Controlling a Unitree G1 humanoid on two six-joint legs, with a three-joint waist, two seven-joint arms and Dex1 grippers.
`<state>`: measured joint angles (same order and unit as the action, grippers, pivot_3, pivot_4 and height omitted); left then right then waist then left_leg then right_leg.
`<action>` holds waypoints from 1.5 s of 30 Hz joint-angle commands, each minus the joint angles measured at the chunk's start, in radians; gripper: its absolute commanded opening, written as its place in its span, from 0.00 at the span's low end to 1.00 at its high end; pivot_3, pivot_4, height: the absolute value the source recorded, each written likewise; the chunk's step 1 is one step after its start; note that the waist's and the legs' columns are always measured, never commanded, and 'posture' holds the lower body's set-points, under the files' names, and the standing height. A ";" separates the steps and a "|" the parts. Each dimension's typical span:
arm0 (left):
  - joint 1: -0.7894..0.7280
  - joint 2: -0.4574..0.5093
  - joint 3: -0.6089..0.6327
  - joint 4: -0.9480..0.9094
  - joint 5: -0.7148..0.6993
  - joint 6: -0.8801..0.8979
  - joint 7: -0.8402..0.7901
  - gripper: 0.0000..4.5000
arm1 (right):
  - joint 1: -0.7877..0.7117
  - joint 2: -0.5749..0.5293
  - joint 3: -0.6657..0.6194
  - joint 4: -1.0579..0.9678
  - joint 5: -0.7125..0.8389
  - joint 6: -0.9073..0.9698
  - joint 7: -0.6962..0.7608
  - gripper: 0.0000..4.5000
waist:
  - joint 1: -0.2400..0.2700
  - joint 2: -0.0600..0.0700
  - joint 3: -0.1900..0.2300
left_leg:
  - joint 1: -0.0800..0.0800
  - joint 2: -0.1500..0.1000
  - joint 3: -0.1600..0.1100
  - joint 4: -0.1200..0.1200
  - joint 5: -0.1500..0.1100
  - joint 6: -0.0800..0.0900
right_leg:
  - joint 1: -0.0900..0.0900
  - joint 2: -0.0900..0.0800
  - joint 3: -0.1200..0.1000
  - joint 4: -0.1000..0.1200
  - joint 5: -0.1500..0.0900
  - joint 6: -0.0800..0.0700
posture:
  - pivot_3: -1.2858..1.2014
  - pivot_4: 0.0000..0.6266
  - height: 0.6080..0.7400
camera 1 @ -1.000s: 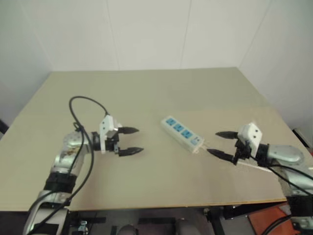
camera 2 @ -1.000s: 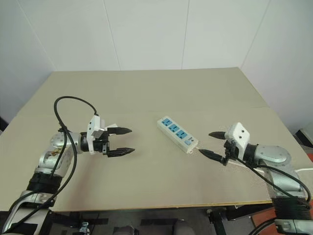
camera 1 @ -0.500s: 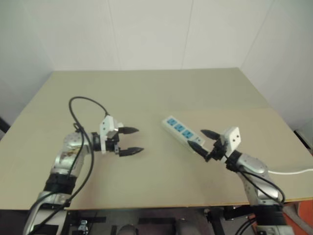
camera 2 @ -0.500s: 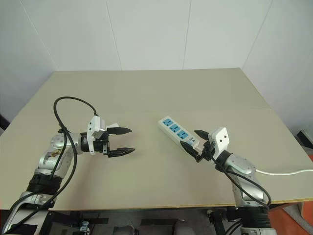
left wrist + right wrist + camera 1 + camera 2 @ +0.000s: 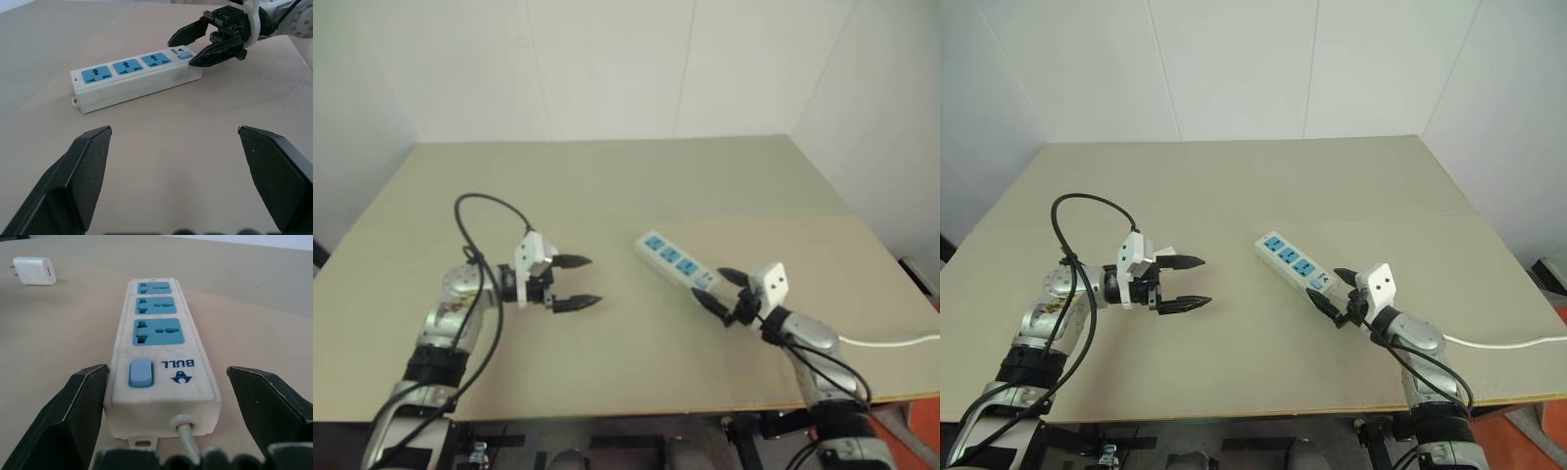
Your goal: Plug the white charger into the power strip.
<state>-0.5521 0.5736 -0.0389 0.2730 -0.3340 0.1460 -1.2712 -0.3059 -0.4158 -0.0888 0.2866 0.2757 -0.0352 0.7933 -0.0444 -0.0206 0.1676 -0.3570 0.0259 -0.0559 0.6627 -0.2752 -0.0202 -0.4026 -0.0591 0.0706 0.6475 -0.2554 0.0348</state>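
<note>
The power strip [image 5: 677, 262] is a white bar with three blue sockets, lying slantwise on the tan table, its switch end toward my right arm. My right gripper [image 5: 708, 283] is open and level. Its two black fingers [image 5: 80, 401] flank the switch end of the power strip [image 5: 161, 357] without closing on it. The white charger [image 5: 34, 270] lies flat on the table beyond the strip's far end, untouched. My left gripper [image 5: 594, 280] hovers open and empty left of the strip, pointing at it. In the left wrist view the power strip [image 5: 132, 78] lies well ahead of the open fingers.
The strip's thin white cord [image 5: 891, 341] runs off to the right across the table. A black cable [image 5: 484, 201] loops above my left forearm. The table's front edge [image 5: 656, 409] is close below both arms, and white walls stand behind the table.
My right gripper has moved left and down to the strip's switch end, and its fingers now flank it. The left gripper and the strip have not moved.
</note>
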 commanded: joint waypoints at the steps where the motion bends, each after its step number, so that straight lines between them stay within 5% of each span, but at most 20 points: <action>1: -0.010 0.010 0.010 -0.024 -0.003 -0.019 -0.003 1.00 | -0.033 0.003 -0.003 0.009 0.016 -0.032 0.031 0.99 | 0.000 0.000 0.000 | 0.000 0.000 0.000 0.000 0.000 0.000 | 0.000 0.000 0.000 0.000 0.000 0.000 | 0.52 0.24 1.00; 24: -0.004 0.002 0.010 -0.037 -0.010 -0.015 0.006 1.00 | -0.109 0.021 0.010 0.142 0.003 -0.080 0.073 0.99 | -0.001 0.000 0.000 | 0.000 0.000 0.000 0.000 0.000 0.000 | 0.000 0.000 0.000 0.000 0.000 0.000 | 0.52 0.24 1.00; 29: -0.004 0.000 0.008 -0.038 -0.008 -0.014 0.007 1.00 | -0.114 0.028 0.006 0.170 -0.001 -0.095 0.074 0.76 | -0.001 0.000 0.000 | 0.000 0.000 0.000 0.000 0.000 0.000 | 0.000 0.000 0.000 0.000 0.000 0.000 | 0.52 0.24 1.00; 45: -0.088 0.032 0.004 -0.033 0.058 0.048 0.107 1.00 | -0.093 -0.006 0.104 0.011 0.006 -0.033 0.241 0.76 | -0.001 0.000 0.000 | 0.000 0.000 0.000 0.000 0.000 0.000 | 0.000 0.000 0.000 0.000 0.000 0.000 | 0.52 0.24 1.00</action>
<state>-0.5964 0.5883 -0.0409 0.2640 -0.3021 0.1763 -1.2081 -0.3919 -0.4114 0.0046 0.3666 0.2580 -0.0757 1.0063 -0.0451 -0.0205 0.1676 -0.3571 0.0260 -0.0562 0.6627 -0.2752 -0.0203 -0.4029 -0.0590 0.0704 0.6479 -0.2554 0.0348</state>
